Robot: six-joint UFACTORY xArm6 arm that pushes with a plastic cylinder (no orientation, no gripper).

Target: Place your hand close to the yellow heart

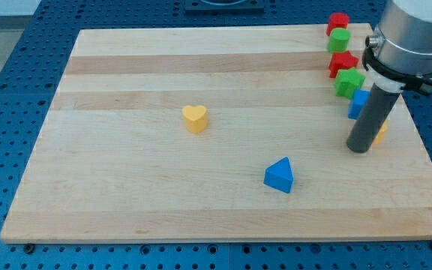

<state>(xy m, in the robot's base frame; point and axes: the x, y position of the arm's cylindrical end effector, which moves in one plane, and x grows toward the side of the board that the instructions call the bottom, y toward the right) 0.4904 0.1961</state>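
Observation:
The yellow heart lies on the wooden board, left of the middle. My tip rests on the board far to the view's right of the heart, next to a partly hidden yellow block and just below a blue block. A blue triangle lies between the heart and my tip, lower on the board.
Near the board's top right corner stand a red block, a green block, a red star-like block and a green star-like block. The arm's grey body hangs over that corner. A blue perforated table surrounds the board.

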